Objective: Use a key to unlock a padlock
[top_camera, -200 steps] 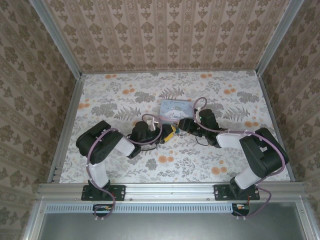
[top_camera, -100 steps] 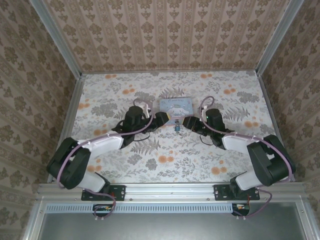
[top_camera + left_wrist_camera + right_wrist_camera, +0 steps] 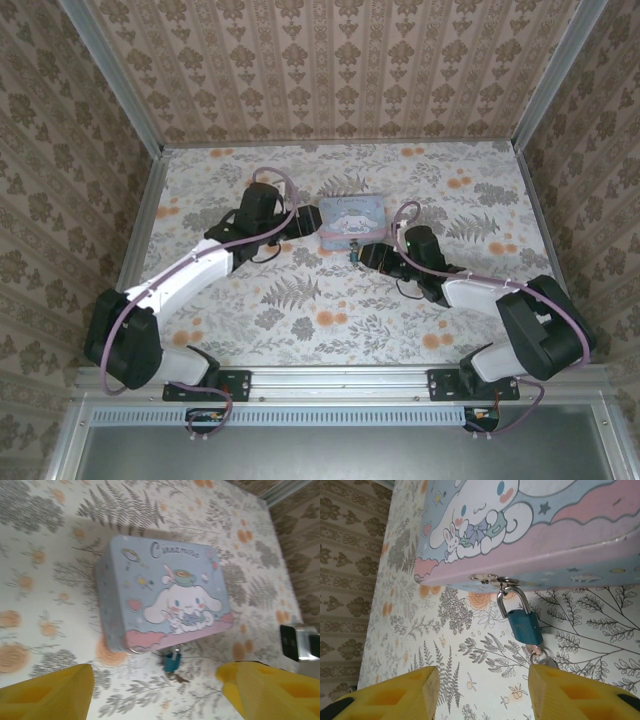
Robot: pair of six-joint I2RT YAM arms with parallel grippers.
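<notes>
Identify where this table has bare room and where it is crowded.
Free: the table's far strip beyond the tin, and its near middle. Crowded: by the tin's near edge, where padlock and right gripper gather.

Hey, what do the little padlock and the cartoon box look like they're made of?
Padlock: teal painted body, fairly matte, with a shiny silver shackle, likely steel. Cartoon box: probably printed tin, judging by its smooth printed lid and metal hasp, though plastic cannot be excluded.
</notes>
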